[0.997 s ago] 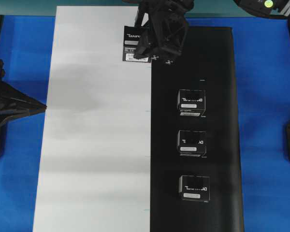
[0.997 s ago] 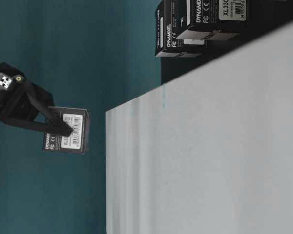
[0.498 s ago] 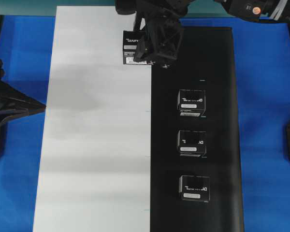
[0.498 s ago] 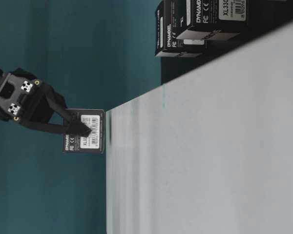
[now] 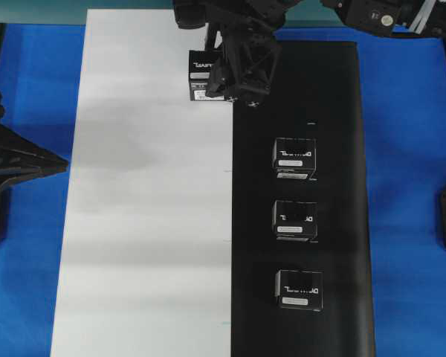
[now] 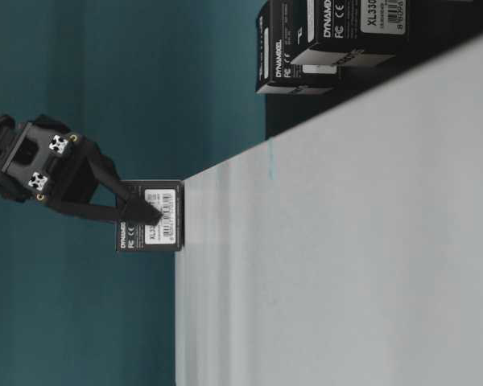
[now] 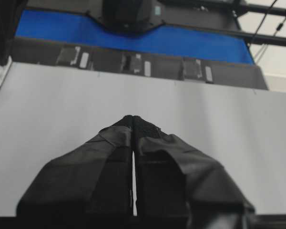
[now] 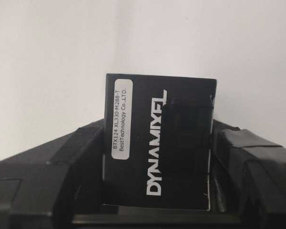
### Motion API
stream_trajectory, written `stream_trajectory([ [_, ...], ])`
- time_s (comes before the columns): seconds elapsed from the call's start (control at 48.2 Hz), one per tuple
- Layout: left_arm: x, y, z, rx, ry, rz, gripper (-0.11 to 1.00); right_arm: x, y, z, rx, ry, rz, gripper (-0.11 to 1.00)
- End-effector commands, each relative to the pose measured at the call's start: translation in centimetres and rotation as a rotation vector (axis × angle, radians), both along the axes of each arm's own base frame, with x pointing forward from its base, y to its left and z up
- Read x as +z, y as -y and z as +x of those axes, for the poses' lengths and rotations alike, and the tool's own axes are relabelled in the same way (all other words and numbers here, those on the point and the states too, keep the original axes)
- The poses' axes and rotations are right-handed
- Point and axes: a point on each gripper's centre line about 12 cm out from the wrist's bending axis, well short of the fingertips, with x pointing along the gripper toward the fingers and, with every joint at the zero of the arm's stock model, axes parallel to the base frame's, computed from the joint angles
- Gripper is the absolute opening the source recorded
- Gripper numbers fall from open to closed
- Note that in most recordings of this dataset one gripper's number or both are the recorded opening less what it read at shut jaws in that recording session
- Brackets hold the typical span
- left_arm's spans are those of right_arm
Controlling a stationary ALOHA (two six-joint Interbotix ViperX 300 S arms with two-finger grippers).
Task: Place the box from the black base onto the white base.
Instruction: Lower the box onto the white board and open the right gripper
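R fingers [image 8: 157, 157]: clamped on the box [image 8: 158, 143], half open.
L fingers [image 7: 133, 125]: shut, empty.
box loc: at far end of white base [image 5: 149, 223], looks touching, near black base [image 5: 342, 111] seam.
risk: early release if tilted, box tips; snag on opening drags it.

Robotics lab bench: a blue surface [image 5: 409, 149] was laid with a white base [image 5: 149, 223]; beside it, a black base [image 5: 342, 111] was stocked with boxed servo cartons [image 5: 294, 158].
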Motion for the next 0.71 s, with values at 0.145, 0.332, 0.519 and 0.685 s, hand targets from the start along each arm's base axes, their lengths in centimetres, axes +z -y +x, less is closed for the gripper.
stream_trajectory([
  [0.145, 0.72, -0.01, -0.04, 0.0, 0.025, 0.004, -0.02, -0.57, -0.53, 0.34, 0.008, -0.009, 0.004, 0.55],
  [0.332, 0.72, 0.02, -0.04, -0.001, 0.025, 0.0, -0.02, -0.54, -0.49, 0.39, 0.006, -0.003, 0.002, 0.57],
  [0.519, 0.66, 0.05, -0.04, -0.003, 0.023, 0.001, -0.02, -0.51, -0.47, 0.55, 0.001, 0.01, -0.003, 0.75],
  [0.685, 0.75, 0.05, -0.08, -0.003, 0.026, 0.003, -0.02, -0.45, -0.44, 0.79, -0.004, 0.028, -0.015, 0.99],
])
